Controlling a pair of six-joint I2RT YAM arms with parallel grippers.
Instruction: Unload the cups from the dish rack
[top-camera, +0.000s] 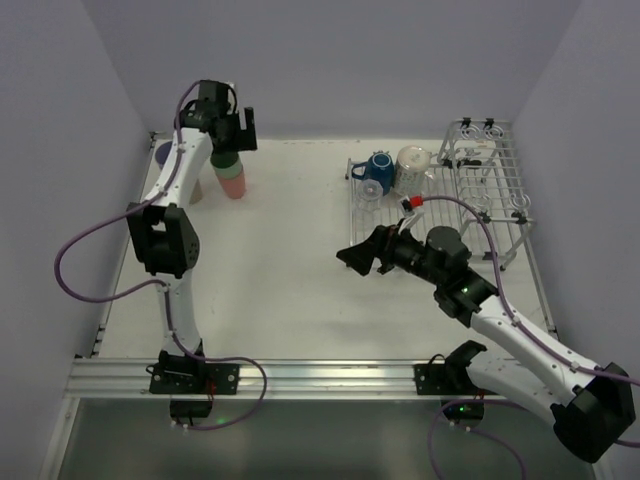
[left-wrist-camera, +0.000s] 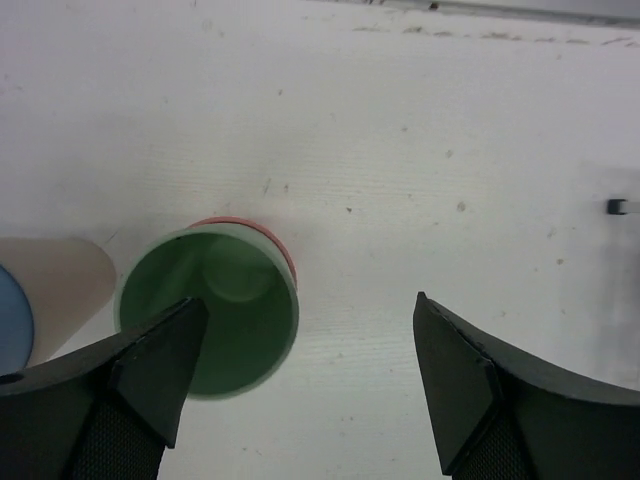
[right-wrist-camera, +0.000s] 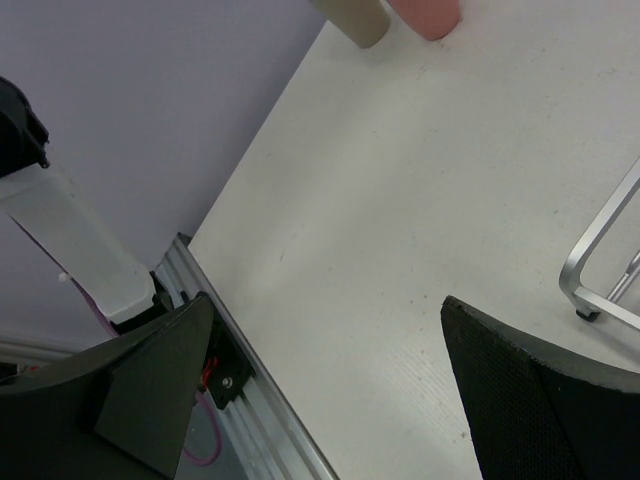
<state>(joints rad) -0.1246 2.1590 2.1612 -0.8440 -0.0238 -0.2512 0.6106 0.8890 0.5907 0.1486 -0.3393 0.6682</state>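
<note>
A green cup (left-wrist-camera: 210, 310) stands nested in a salmon-pink cup (left-wrist-camera: 278, 240) at the table's far left, also seen from above as a stack (top-camera: 232, 178). My left gripper (left-wrist-camera: 310, 370) hangs open just above it, its left finger over the green rim and nothing held. A beige cup (left-wrist-camera: 60, 280) and a blue cup (left-wrist-camera: 12, 325) stand beside the stack. The dish rack (top-camera: 500, 200) at the right holds a dark-blue mug (top-camera: 378, 170) and a pale cup (top-camera: 412, 165). My right gripper (top-camera: 362, 258) is open and empty, left of the rack.
The right wrist view shows a rack leg (right-wrist-camera: 600, 260), the beige cup (right-wrist-camera: 355, 20) and pink cup (right-wrist-camera: 430, 15) far off, and the metal rail (right-wrist-camera: 250, 400) at the table's front edge. White walls close in the table on three sides.
</note>
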